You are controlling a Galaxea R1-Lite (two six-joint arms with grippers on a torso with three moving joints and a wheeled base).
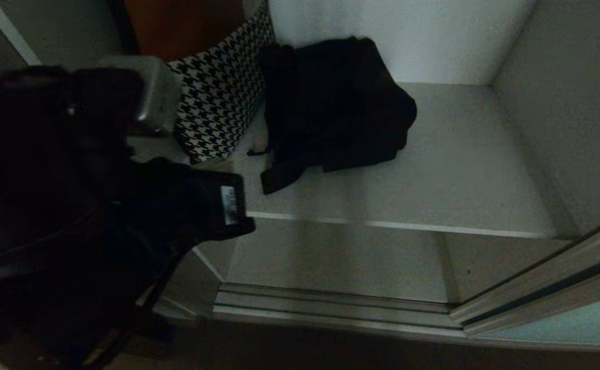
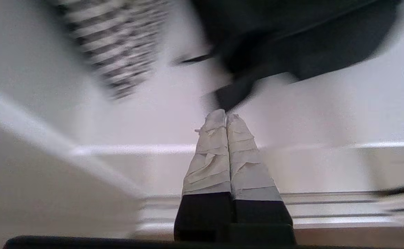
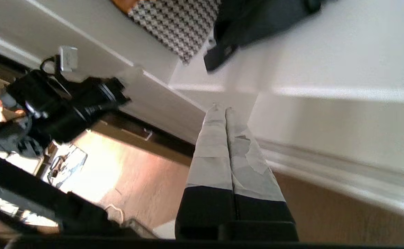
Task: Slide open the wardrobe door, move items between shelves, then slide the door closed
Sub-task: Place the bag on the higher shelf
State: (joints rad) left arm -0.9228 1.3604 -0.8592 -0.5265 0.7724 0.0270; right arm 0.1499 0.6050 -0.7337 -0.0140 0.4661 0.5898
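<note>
since the sliding wardrobe door stands pushed off to the right, with only its silver frame and a strip of pale glass showing at the near right corner, the opening step looks done. the compartment is exposed: an upper shelf and, below its pale front edge, a lower shelf with nothing visible on it, just behind the door track.

the black bundle lies on the far left part of the upper shelf, its straps trailing toward the near edge, touching or just beside a houndstooth bag to its left. it appears not yet moved, so the transfer to the other shelf and the closing of the door are, by my judgement, still to do.

the left gripper has its taped fingers pressed together, holding nothing, and points at the bundle's nearest strap from in front of the shelf edge, apart from it. the right gripper is likewise closed and empty, low and out in front of the wardrobe, over the wooden floor.
</note>
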